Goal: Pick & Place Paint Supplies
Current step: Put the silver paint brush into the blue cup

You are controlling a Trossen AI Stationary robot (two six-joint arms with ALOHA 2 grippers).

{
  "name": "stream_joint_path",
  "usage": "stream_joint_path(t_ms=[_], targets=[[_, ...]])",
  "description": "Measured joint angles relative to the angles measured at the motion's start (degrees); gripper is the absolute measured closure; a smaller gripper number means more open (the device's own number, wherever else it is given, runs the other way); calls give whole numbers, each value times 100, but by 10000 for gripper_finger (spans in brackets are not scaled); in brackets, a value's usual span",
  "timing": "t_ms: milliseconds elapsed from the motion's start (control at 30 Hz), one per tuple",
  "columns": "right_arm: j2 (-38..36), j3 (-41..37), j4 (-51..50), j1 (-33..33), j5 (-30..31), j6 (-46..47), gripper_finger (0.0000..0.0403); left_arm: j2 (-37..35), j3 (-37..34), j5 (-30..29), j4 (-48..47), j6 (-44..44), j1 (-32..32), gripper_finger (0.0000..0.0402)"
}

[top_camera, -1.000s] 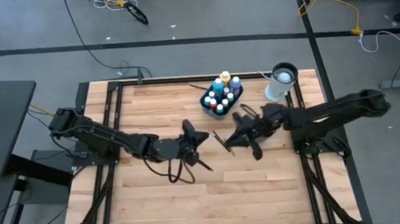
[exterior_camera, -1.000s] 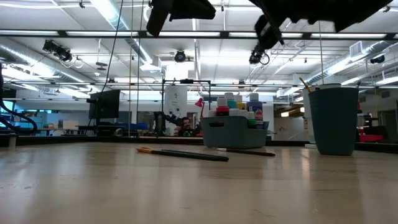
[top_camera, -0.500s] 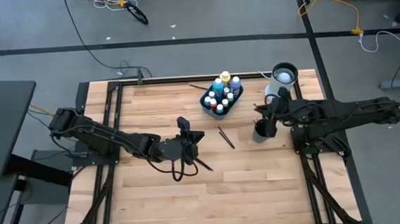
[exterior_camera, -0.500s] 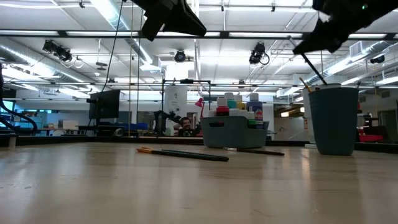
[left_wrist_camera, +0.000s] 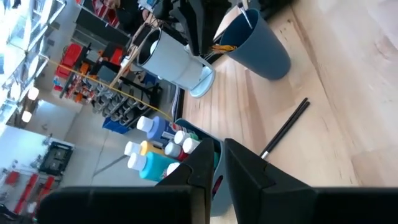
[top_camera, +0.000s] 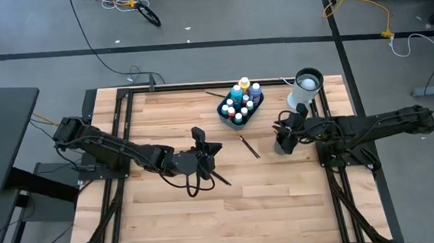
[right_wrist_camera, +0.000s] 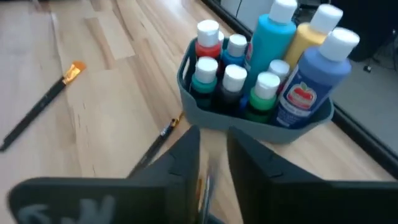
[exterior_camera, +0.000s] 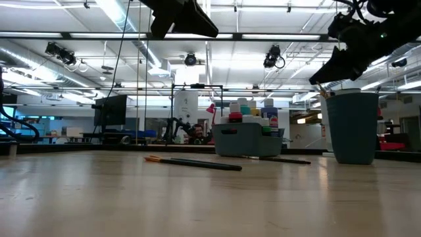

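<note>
A grey-blue bin (top_camera: 222, 112) at the table's far middle holds several paint bottles (right_wrist_camera: 267, 68). Two brushes lie flat on the wood: one (top_camera: 249, 146) near the bin, one with an orange tip (top_camera: 219, 176) by my left arm. My right gripper (right_wrist_camera: 213, 162) hovers open just above a blue-grey cup (exterior_camera: 353, 128); a thin brush handle (right_wrist_camera: 202, 186) shows between its fingers, and I cannot tell whether they touch it. Brush ends (left_wrist_camera: 224, 46) stick out of the cup. My left gripper (left_wrist_camera: 219, 162) is shut on nothing, high over the table's middle.
A tall white cylinder with a dark top (top_camera: 304, 88) stands right behind the cup, at the far right. The bin (exterior_camera: 247, 141) sits to the cup's left. The near half of the table is bare wood. Black frame rails run along the table's edges.
My right gripper has swung from the table's middle toward the right edge and tipped over the cup. The brush that hung from it into the cup half a second ago no longer shows below it. The brush near the bin has slid slightly rightward. My left gripper rolled in place.
</note>
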Motion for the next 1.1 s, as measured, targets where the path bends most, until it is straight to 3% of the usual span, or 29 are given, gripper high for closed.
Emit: stream_joint_path(t_ms=[167,400,600,800,1100], targets=[[0,-2,790,0,14,-556,271,0,0,15,-95,-739,151,356],[9,-2,2809,0,-154,-1812,240,0,0,163,-690,-1730,651,350],[80,-2,3398,0,-590,-2295,241,0,0,1487,-1182,-2260,1700,297],[342,-2,3382,0,-558,-2326,245,59,2,3268,-1172,-1768,3149,245],[917,-9,3512,-3,-554,-3116,245,1206,133,5444,-55,-1044,4931,233]])
